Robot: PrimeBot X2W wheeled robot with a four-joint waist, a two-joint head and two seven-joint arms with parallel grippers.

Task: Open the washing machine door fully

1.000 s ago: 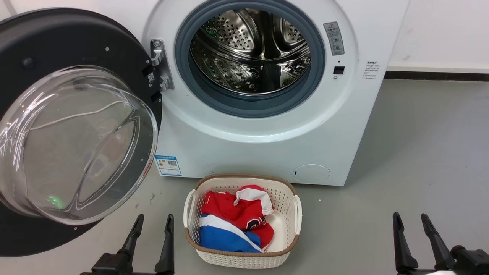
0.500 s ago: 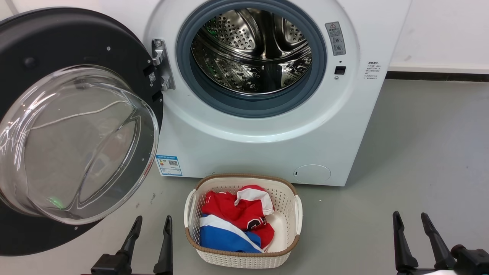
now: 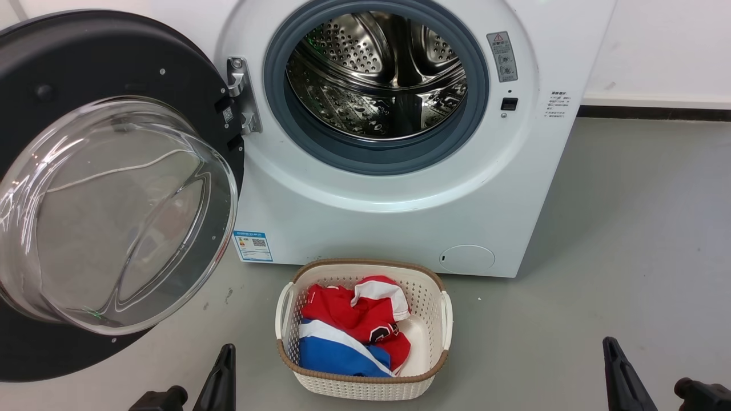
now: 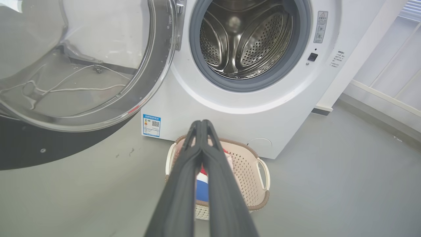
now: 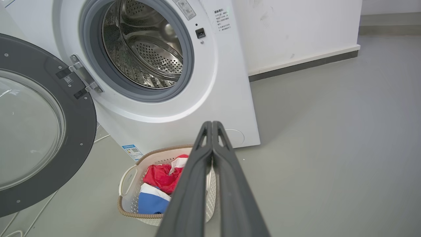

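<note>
Your head camera looks forward and down at the washing machine (image 3: 400, 228) from close by. Your left wrist camera faces it from the left, your right wrist camera from the right. All three share the drum opening (image 3: 377, 74), door (image 3: 85, 63) and basket (image 3: 365, 264).

We note grey floor (image 3: 628, 228) across lower frame; white washing machine (image 3: 400, 222) stands on it, upper centre; laundry basket (image 3: 365, 391) just before it, bottom centre.

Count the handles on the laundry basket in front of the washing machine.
2. In the head view, a white left handle and a white right handle flank the basket; its whole rim shows, so none seems hidden.
</note>
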